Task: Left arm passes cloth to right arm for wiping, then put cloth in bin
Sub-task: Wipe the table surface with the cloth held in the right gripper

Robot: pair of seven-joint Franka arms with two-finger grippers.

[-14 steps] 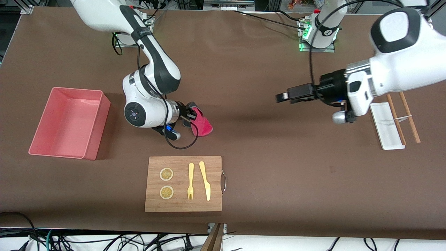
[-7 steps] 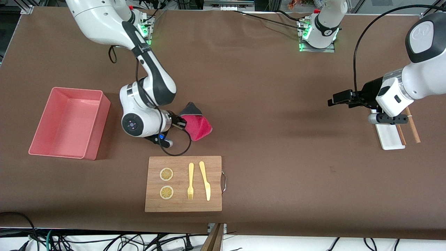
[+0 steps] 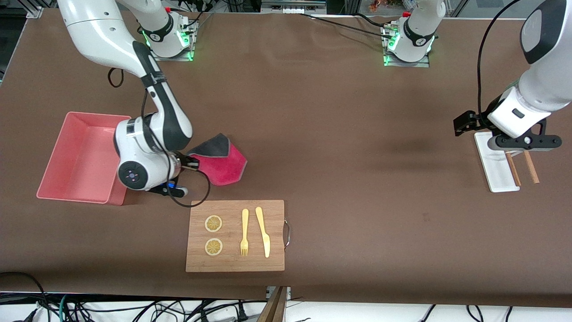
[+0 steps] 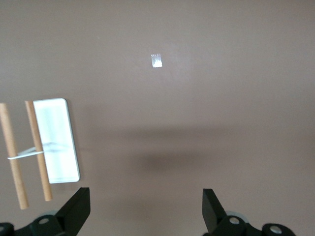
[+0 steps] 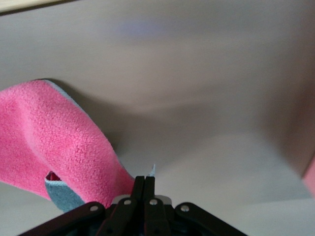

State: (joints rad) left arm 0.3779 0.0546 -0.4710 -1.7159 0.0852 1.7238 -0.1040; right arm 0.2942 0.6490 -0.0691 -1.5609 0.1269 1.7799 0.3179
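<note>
The cloth (image 3: 221,162), crimson-pink with a dark grey flap, hangs from my right gripper (image 3: 191,163) low over the brown table, between the bin and the cutting board's farther edge. In the right wrist view the fingers (image 5: 140,186) are pressed together, pinching the cloth (image 5: 59,142) at one edge. The bin (image 3: 82,154), a pink tall-walled box, stands beside the right arm's wrist, toward that arm's end of the table. My left gripper (image 3: 462,123) hangs open and empty over the table beside a white tray; its fingers (image 4: 78,209) stand wide apart.
A wooden cutting board (image 3: 235,264) with two lemon slices, a fork (image 3: 244,232) and a knife (image 3: 263,232) lies nearer the camera than the cloth. A small white tray (image 3: 491,172) with chopsticks (image 3: 532,169) sits at the left arm's end.
My right arm has dragged the cloth toward the bin. The left arm has drawn back to its own end of the table, to beside the white tray, still open.
</note>
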